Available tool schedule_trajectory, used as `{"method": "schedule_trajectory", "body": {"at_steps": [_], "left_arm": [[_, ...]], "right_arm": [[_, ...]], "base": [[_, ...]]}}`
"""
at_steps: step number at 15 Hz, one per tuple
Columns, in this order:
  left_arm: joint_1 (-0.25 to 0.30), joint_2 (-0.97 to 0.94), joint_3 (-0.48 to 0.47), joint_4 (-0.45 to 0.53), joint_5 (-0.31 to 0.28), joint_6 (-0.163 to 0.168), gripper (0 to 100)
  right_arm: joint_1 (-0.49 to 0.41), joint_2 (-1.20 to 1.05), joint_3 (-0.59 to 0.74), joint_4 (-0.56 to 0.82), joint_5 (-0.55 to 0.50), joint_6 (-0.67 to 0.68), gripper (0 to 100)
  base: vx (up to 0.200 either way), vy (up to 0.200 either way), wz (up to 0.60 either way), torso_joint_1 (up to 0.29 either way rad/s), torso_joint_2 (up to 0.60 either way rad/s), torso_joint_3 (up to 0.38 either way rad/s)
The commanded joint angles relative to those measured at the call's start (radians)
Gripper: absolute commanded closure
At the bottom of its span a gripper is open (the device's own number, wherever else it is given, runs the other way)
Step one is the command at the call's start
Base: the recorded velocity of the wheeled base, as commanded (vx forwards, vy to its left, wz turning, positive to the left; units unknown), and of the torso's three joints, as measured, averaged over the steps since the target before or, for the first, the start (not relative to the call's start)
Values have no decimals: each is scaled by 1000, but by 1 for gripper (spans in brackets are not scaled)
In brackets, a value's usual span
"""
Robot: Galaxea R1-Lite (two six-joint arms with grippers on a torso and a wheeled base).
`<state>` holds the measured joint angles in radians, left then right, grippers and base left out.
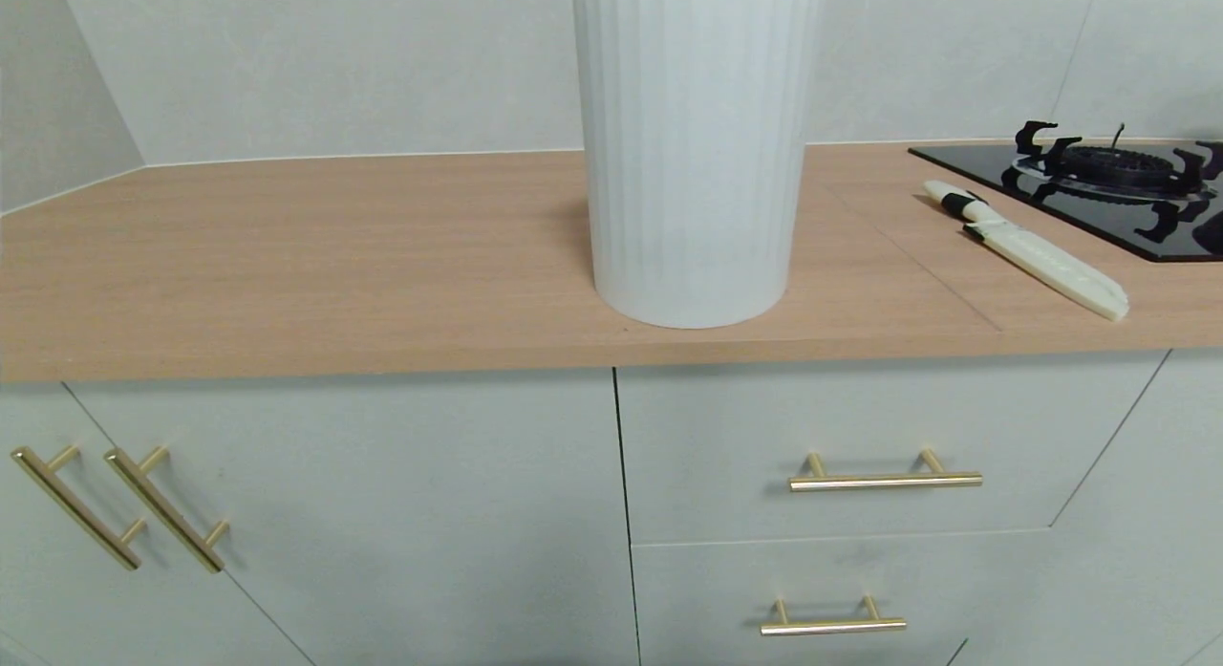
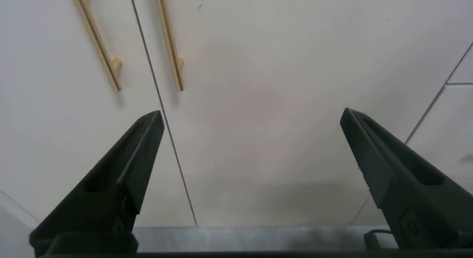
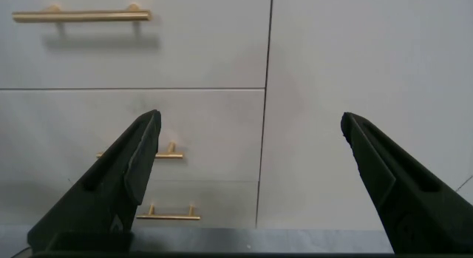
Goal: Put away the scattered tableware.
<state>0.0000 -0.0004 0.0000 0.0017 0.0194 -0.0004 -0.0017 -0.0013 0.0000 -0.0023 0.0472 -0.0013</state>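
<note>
One knife (image 1: 1027, 248) lies flat on the counter (image 1: 287, 255), well right of the white ribbed holder (image 1: 693, 150). Probably light, stiff, slick (blade hazardous): pinch its handle. Left gripper (image 2: 250, 114) and right gripper (image 3: 250, 114) gape, empty.

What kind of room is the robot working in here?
Most likely a kitchen. A wooden countertop runs above pale drawers with brass handles, a black gas hob is set into it at the right, and a knife lies beside the hob.

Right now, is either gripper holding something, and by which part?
Nothing is held: left gripper and right gripper are open and empty; the knife lies on the countertop.
</note>
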Motion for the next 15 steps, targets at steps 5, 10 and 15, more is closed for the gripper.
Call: {"method": "schedule_trajectory", "body": {"at_steps": [5, 10, 15], "left_arm": [[0, 0, 0, 0, 1, -1, 0], [0, 0, 0, 0, 1, -1, 0], [0, 0, 0, 0, 1, -1, 0]], "right_arm": [[0, 1, 0, -1, 0, 0, 0], [0, 1, 0, -1, 0, 0, 0], [0, 1, 0, -1, 0, 0, 0]], "base": [[120, 0, 0, -1, 0, 4], [0, 0, 0, 0, 0, 0], [0, 0, 0, 0, 0, 0]]}}
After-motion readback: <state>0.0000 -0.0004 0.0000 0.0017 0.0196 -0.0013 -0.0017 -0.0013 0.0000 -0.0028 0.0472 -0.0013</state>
